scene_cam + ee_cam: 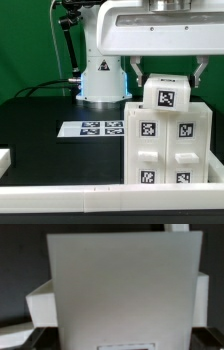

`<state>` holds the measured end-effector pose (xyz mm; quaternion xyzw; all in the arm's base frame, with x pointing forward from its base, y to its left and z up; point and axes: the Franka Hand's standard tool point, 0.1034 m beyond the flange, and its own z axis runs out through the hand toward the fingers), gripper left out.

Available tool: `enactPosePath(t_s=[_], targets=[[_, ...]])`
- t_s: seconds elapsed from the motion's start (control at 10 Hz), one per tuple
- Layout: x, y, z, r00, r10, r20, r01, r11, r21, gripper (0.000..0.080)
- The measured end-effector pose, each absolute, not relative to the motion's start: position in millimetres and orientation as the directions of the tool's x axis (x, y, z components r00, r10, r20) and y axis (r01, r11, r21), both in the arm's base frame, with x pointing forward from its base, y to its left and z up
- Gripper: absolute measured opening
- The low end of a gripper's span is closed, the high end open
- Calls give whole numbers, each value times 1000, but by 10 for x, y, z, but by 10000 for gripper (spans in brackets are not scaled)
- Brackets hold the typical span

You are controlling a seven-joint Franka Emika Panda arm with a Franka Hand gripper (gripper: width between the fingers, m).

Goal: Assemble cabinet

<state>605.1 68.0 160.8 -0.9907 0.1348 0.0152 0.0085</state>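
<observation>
The cabinet (165, 145) is a large white box at the exterior view's right, with flat markers and two small plain handles on its front. A white block with a marker (167, 96) sits on top of it. My gripper (167, 74) comes down from above, with one finger (135, 70) on each side of this block, shut on it. In the wrist view the block's flat white face (120, 286) fills the middle between my fingertips (30, 338), and my gripper (120, 339) straddles it. The cabinet's body (38, 303) shows behind it. Whether the block is seated cannot be told.
The marker board (100, 128) lies on the black table in front of the arm's base (103, 82). A small white piece (4, 157) lies at the exterior view's left edge. A white rail (70, 195) runs along the front.
</observation>
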Motion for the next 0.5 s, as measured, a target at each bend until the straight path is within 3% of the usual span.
enactPosePath(t_s=[0.5], targets=[[6067,746,1607,822,-568,-40,-569,-821,-31,560]])
